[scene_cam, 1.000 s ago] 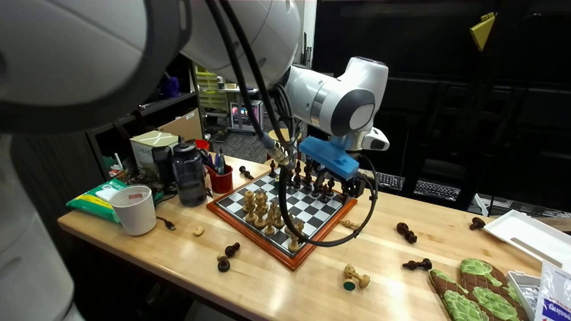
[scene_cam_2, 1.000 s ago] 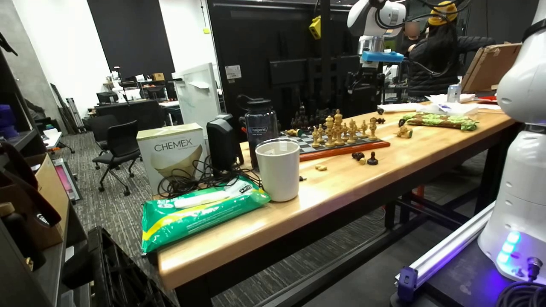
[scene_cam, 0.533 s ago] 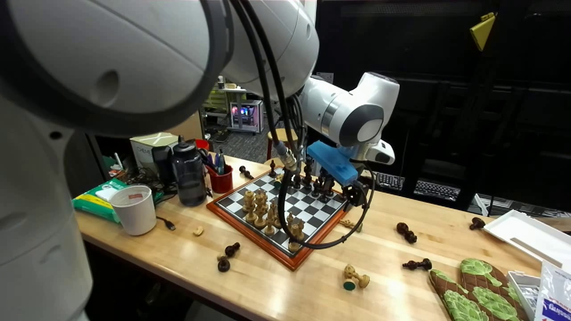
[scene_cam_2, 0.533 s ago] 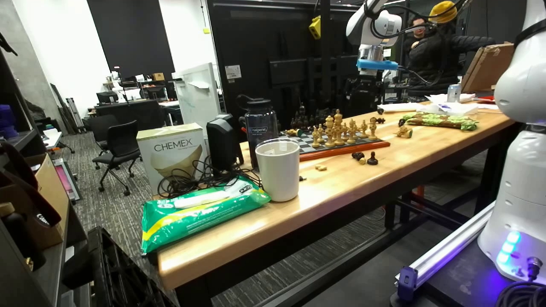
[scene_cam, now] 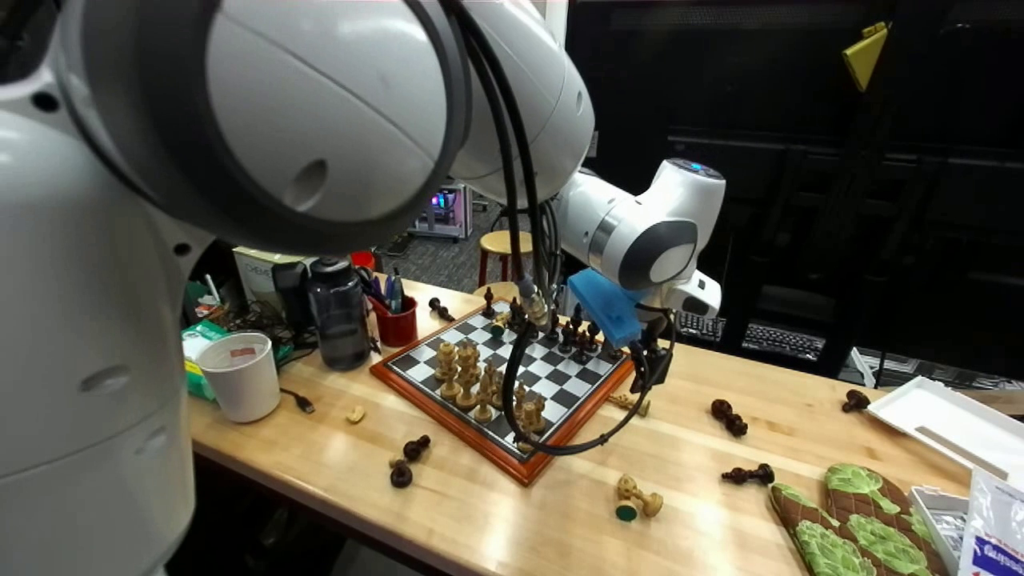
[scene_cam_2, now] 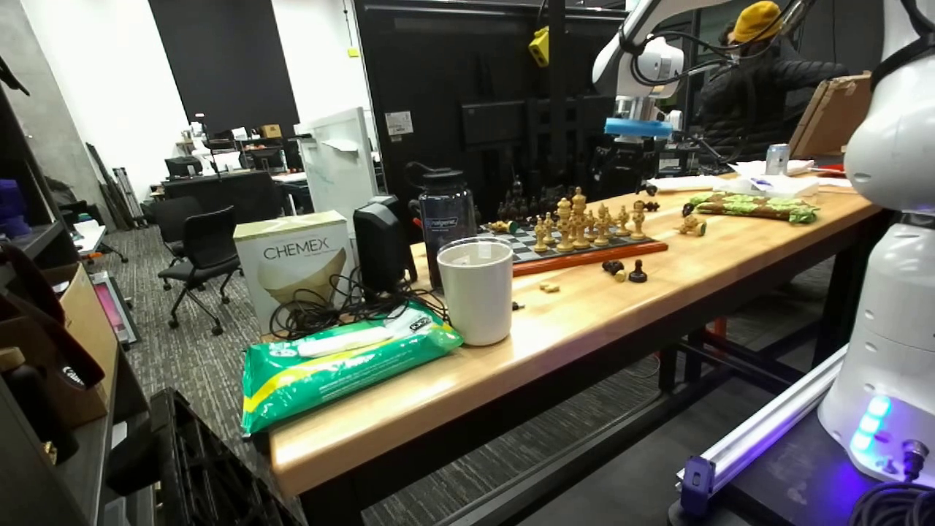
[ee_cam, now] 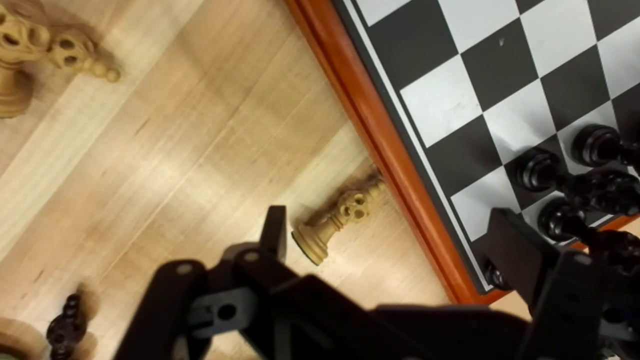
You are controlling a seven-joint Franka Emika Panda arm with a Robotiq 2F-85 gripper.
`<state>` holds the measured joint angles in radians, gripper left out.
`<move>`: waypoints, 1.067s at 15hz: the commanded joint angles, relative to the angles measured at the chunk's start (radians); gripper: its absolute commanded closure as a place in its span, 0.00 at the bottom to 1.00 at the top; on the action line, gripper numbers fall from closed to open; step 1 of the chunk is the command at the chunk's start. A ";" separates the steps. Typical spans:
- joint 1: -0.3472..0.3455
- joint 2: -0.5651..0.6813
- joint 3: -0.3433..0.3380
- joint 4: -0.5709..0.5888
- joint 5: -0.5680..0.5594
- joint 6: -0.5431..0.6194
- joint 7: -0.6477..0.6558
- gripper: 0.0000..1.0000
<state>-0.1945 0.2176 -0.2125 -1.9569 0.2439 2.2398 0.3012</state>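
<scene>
Left of centre in an exterior view, a red cup (scene_cam: 398,328) holds pens (scene_cam: 396,291); low in the wrist view, the gripper (ee_cam: 390,227) gapes wide near a carved tan chessman (ee_cam: 331,225).

In the wrist view the fingers (ee_cam: 275,230) are blurred, and one partly hides a dark chess piece (ee_cam: 494,276). Near the other, it is unclear whether the tip of a pale chess piece (ee_cam: 325,227) touches the chessboard (ee_cam: 441,102). Beyond them, the top and right edges crop the chessboard. In an exterior view the fingers' tips are lost against the black background (scene_cam_2: 511,80).
</scene>
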 commanded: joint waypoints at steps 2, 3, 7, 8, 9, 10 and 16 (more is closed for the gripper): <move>-0.004 0.001 0.004 0.006 -0.001 -0.002 0.003 0.00; -0.003 0.014 0.002 0.015 -0.001 -0.003 0.023 0.00; 0.001 0.067 0.000 0.044 0.000 -0.001 0.074 0.00; 0.001 0.077 0.002 0.049 0.008 0.004 0.082 0.00; 0.003 0.088 0.002 0.054 0.010 0.010 0.097 0.00; 0.004 0.098 0.001 0.059 0.008 0.019 0.115 0.00; 0.009 0.149 -0.005 0.088 0.011 0.068 0.201 0.00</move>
<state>-0.1926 0.3473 -0.2110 -1.8914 0.2439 2.2927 0.4521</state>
